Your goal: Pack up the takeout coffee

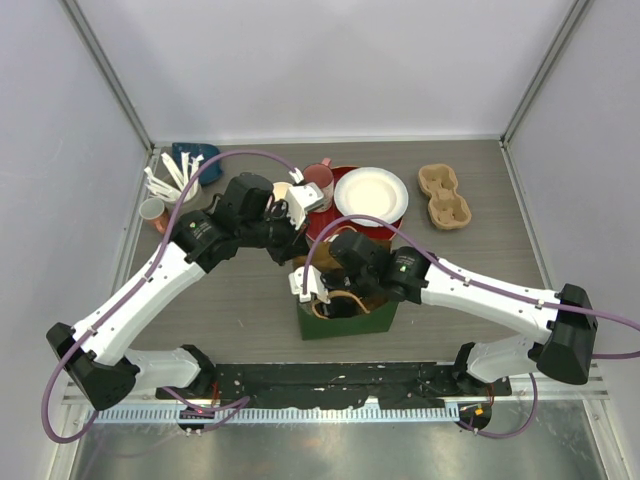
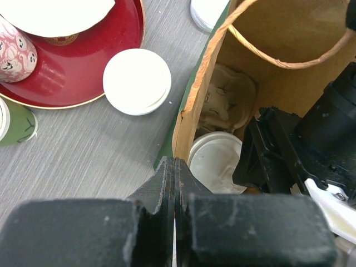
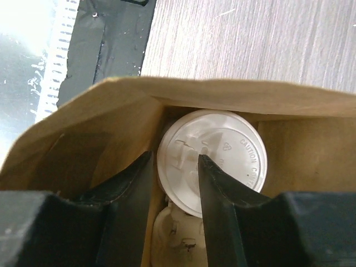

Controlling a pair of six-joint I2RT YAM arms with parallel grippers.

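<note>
**A:** Start at the left. What's over there?

**B:** A bunch of white sticks [image 1: 165,183] at the far left corner of the table [image 1: 240,300]. Further right, a green cup [image 2: 14,125] shows at the edge of the left wrist view, mostly cut off. It sits just beside the red tray [image 2: 83,78].

**A:** And on the tray?

**B:** A pink mug [image 2: 14,50] and a white plate [image 2: 50,14]. A round white lid [image 2: 137,82] sits on the table against the tray's rim. I can't tell whether a cup is under it.

**A:** The left gripper [image 2: 175,161]?

**B:** Its fingers are clenched together, pinching the top edge of the paper bag [image 1: 350,322].

**A:** Where's the coffee?

**B:** One lidded cup [image 3: 233,144] stands upright inside the bag, close against its wall. A pale moulded insert [image 2: 228,103] lies beside it on the bag's floor.

**A:** The right gripper [image 3: 173,156]?

**B:** It's down in the bag's mouth, fingers apart above the cup's lid, released and grasping nothing. I can't tell whether a tip touches the lid.

**A:** Anything further right?

**B:** A cardboard cup carrier [image 1: 445,195] lies flat on the table, well apart from the bag.
</note>
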